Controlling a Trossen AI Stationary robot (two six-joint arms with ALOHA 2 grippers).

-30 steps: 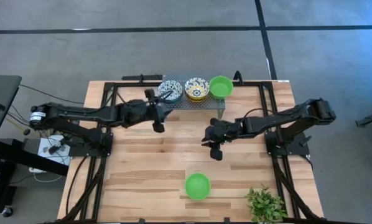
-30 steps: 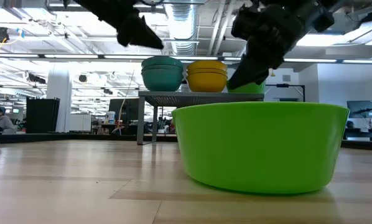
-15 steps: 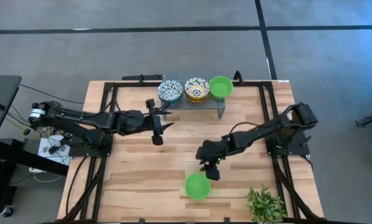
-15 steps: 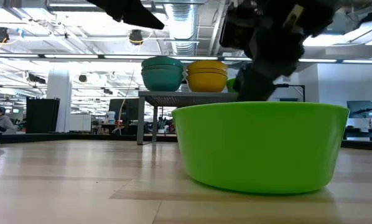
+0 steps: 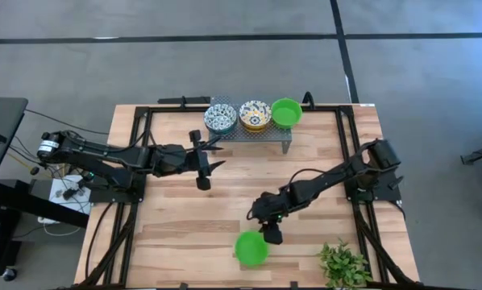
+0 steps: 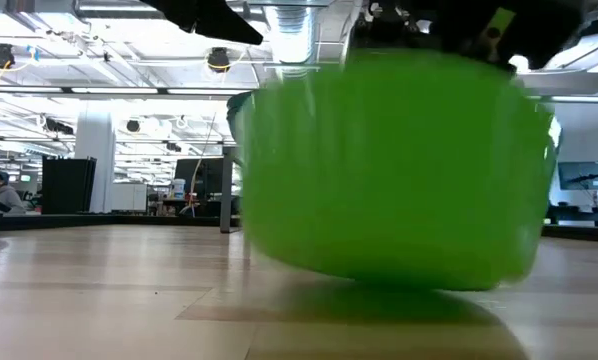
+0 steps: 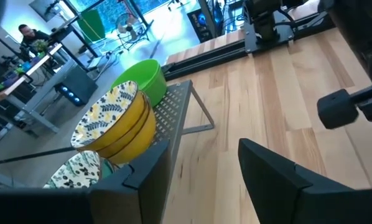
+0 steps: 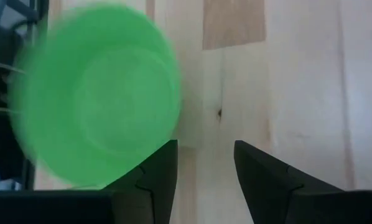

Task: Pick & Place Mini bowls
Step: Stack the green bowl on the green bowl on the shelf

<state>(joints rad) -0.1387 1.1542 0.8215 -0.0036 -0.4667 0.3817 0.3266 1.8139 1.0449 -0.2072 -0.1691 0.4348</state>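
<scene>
A plain green mini bowl [image 5: 251, 248] sits near the table's front edge and is blurred in the low view [image 6: 389, 170]. My right gripper [image 5: 271, 234] slants down at its far right rim, open, with the bowl [image 8: 96, 93] outside the fingers. On a metal rack [image 5: 265, 134] at the far edge rest a blue-and-white stack [image 5: 219, 118], a yellow stack [image 5: 255, 115] and a green bowl [image 5: 286, 112]. My left gripper [image 5: 218, 151] hovers open, near and left of the rack, with the yellow bowls [image 7: 114, 127] ahead of it. My right gripper meets the green bowl's rim [image 8: 145, 155] with the outer side of one finger [image 8: 158, 171], slanting down from the table's far right. The other finger stands over bare wood. The bowl is blurred, and nothing lies between the fingers.
A small green leafy plant [image 5: 344, 264] stands at the near right corner, close to the bowl. Black frame rails [image 5: 350, 153] run along both table sides. Bare wood lies between rack and bowl.
My right gripper has gone down and toward the near edge, reaching the green bowl. The bowl has slid toward the near left, closer to the low camera. My left gripper has swung away from the rack toward the near edge.
</scene>
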